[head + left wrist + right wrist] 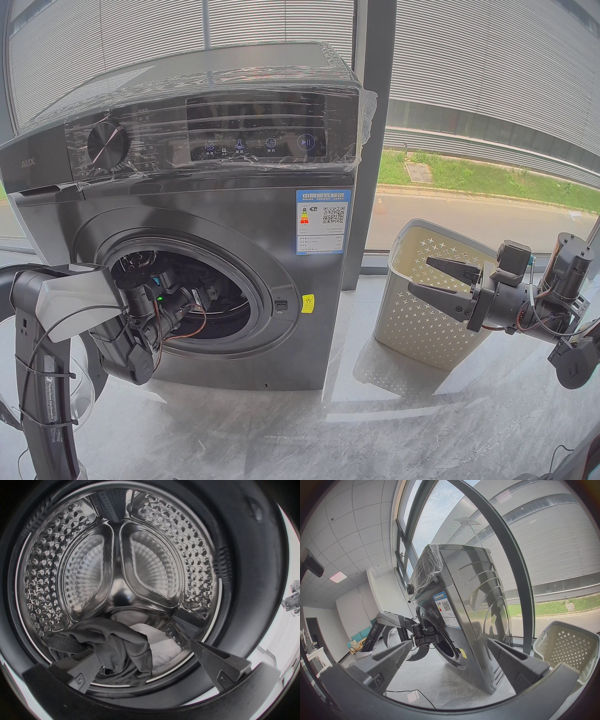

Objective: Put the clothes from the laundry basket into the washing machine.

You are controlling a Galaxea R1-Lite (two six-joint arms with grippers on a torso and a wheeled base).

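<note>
Your left gripper stood open and empty in the grey front-loading washing machine's mouth | crumpled dark grey cloth garment lay just beyond its fingertips, white cloth behind | judged soft, light, limp: you should pinch a bunched fold | right gripper open beside cream perforated plastic laundry basket

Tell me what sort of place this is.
Probably a lab or office test space set up as a laundry corner: a film-wrapped washing machine, a laundry basket beside it, tall windows and a panelled office ceiling.
</note>
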